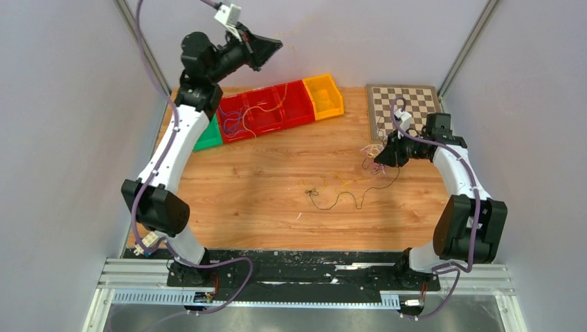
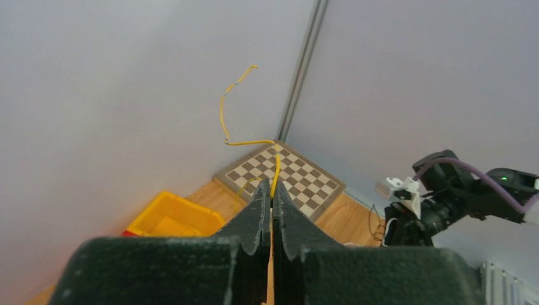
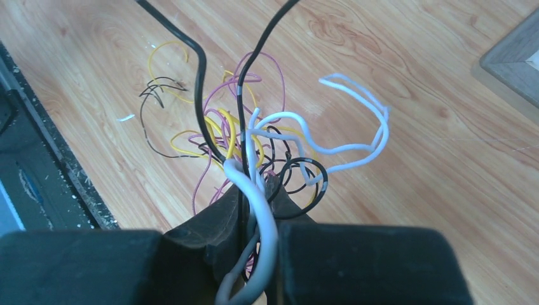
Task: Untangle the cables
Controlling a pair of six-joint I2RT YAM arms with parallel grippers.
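A tangle of cables, black, white, yellow and pink, lies on the wooden table at the right; it also shows in the top view. My right gripper is shut on the tangle, with white and black strands pinched between its jaws; in the top view it sits low over the bundle. My left gripper is raised high at the back left, shut on a thin yellow cable that curls up past its tips. In the top view it points right, above the bins.
Red bins holding loose wires, a yellow bin and a green bin stand at the back left. A chessboard lies at the back right. A loose black wire trails across the table's middle.
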